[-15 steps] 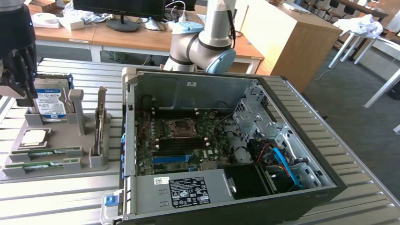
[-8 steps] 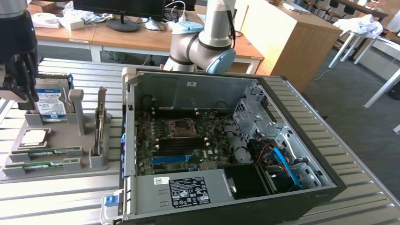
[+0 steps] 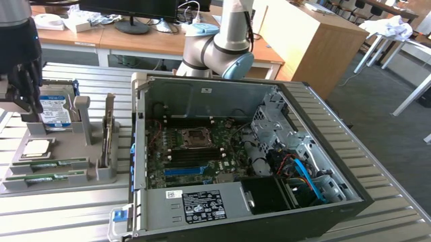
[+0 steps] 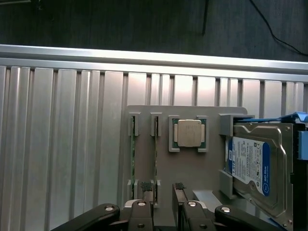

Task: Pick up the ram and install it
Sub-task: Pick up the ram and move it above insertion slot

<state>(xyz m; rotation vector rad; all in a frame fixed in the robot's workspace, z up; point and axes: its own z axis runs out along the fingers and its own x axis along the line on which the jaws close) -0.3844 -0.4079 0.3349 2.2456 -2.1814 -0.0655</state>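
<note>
- Ram: the green stick is lying on edge in a slot of the grey fixture tray, in the slot nearer the processor; nothing is gripping it.
- Second ram stick: is lying parallel in the neighbouring slot, on the side away from the processor.
- Gripper: is hovering over the tray with its jaws spread and nothing between them. In the wrist view one fingertip is overlapping the end of the ram; whether it is touching cannot be told.
- Processor: the square silver chip is sitting in its own frame, between the ram slots and the hard drive.
- Hard drive: silver, with a blue-and-white label, is resting in a bracket at the tray's far end from the ram.
- Computer case: is lying open on the slatted metal table, to the exterior view's right of the tray, with the motherboard facing upward.
- Robot arm: is rising behind the case.
</note>
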